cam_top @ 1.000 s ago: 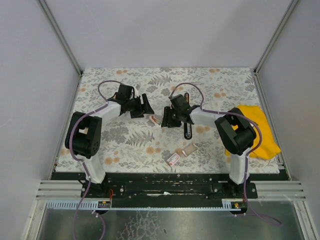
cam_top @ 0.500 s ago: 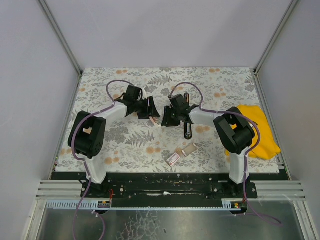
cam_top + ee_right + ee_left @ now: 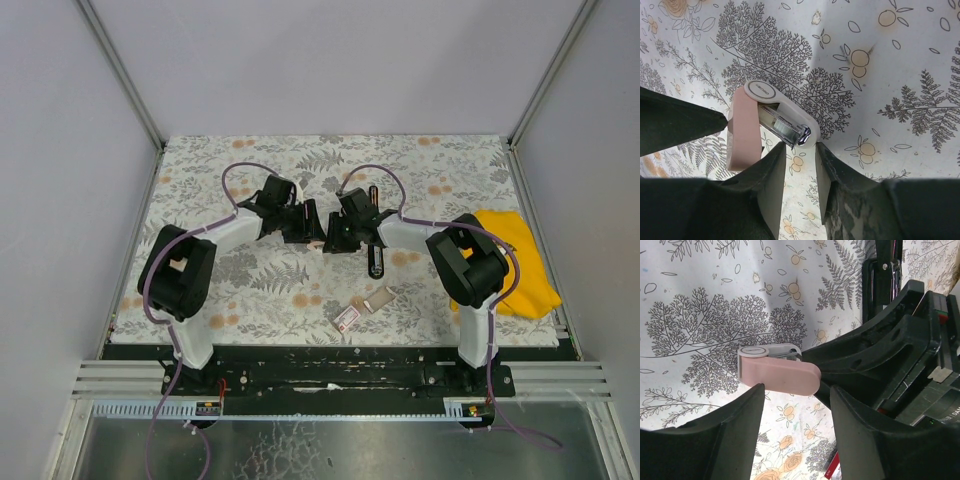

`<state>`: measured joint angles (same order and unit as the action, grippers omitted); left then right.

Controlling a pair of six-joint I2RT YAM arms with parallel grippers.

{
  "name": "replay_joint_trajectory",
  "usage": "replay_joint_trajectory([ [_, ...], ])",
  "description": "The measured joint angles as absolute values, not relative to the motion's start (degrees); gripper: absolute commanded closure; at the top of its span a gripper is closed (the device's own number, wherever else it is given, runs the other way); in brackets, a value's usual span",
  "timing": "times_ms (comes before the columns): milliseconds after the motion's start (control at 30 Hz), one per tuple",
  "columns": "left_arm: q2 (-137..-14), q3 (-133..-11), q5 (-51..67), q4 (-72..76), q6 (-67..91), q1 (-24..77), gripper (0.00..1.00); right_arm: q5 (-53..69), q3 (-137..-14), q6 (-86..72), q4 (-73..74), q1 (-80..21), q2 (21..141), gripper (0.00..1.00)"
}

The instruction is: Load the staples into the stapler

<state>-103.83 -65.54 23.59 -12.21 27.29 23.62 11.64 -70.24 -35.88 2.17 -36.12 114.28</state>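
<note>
The slim black stapler (image 3: 375,255) lies lengthwise on the floral table under my right arm; it also shows in the left wrist view (image 3: 884,275). A small device with a pink lid (image 3: 780,376) and white base (image 3: 782,107) lies swung open, its metal channel (image 3: 785,131) holding staples. My right gripper (image 3: 800,150) pinches the white base's end at its fingertips. My left gripper (image 3: 797,440) is open and empty, its tips just short of the pink lid, facing the right gripper (image 3: 328,240).
A small red-and-white staple box (image 3: 347,318) and a loose card (image 3: 378,298) lie near the front edge. A yellow cloth (image 3: 520,265) lies at the right edge. Frame posts and walls surround the table.
My left gripper has moved a short way right and now sits right at the pink-lidded device. The right gripper and the device have stayed put.
</note>
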Motion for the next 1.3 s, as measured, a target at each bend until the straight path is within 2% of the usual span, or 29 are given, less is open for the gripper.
replay_joint_trajectory([
  [233,-100.0,-63.4,23.4,-11.4,27.2,23.5,0.37,11.4,-70.1,-33.1,3.2,-35.9,113.1,0.4],
  [400,-93.9,-60.6,21.8,-6.5,25.0,22.6,0.3,11.4,-66.6,-29.5,6.4,-33.6,107.7,0.32],
  [667,-96.2,-55.8,25.2,4.1,14.0,21.9,0.26,12.1,-58.6,-27.2,8.7,-27.3,94.7,0.27],
  [800,-98.4,-52.5,27.9,10.3,10.5,21.9,0.26,13.5,-56.0,-26.9,9.1,-27.0,89.4,0.26],
  [1033,-105.3,-53.8,31.9,15.6,8.8,21.9,0.26,15.1,-53.9,-26.9,10.1,-27.0,85.2,0.25],
  [1200,-107.6,-54.4,33.3,15.8,7.6,21.9,0.31,16.2,-53.7,-27.0,10.1,-27.0,84.4,0.25],
  [1300,-107.5,-54.4,32.9,15.8,6.9,21.9,0.39,16.9,-53.7,-27.0,10.0,-27.0,84.4,0.25],
])
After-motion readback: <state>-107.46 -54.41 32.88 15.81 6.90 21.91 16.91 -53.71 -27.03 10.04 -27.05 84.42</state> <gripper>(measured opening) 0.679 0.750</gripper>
